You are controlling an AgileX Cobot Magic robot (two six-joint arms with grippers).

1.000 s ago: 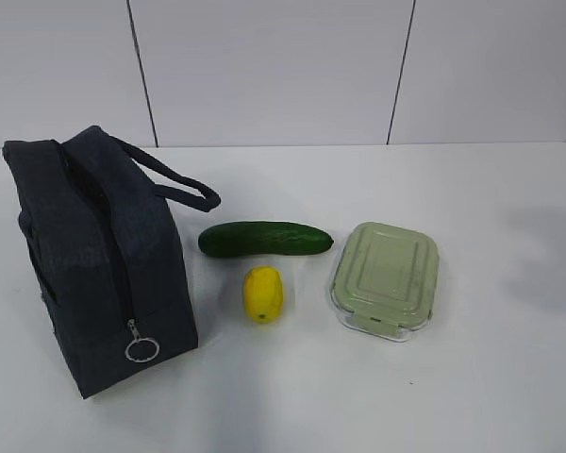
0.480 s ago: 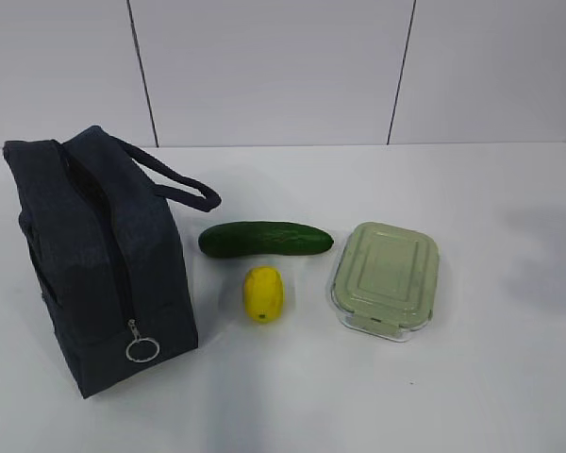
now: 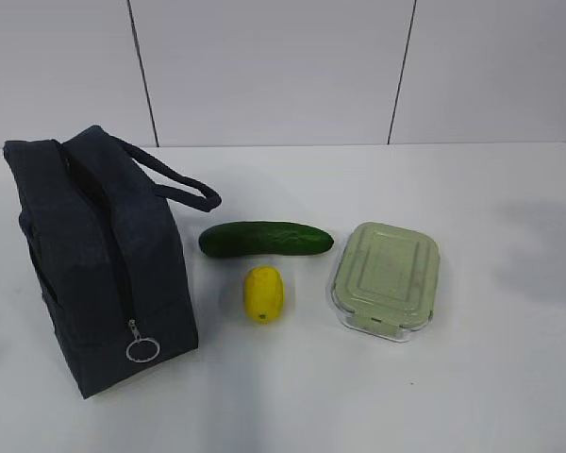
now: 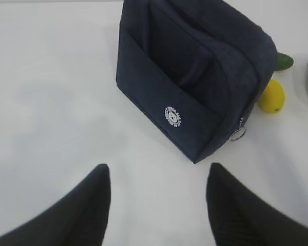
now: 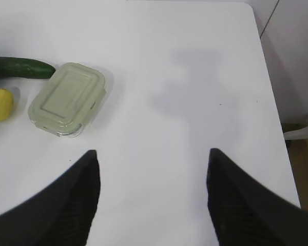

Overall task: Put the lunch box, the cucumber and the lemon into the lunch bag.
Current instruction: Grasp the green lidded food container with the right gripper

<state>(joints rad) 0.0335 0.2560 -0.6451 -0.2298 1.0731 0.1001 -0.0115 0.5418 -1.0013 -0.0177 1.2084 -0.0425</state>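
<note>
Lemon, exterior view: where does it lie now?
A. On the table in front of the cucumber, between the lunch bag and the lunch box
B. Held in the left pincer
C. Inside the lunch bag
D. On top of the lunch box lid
A: the lemon sits on the white table, nearer the camera than the cucumber, with the lunch bag to its left and the lunch box to its right.

Left gripper (image 4: 156,205), right gripper (image 5: 151,197): jaws apart, apparently empty.
</note>
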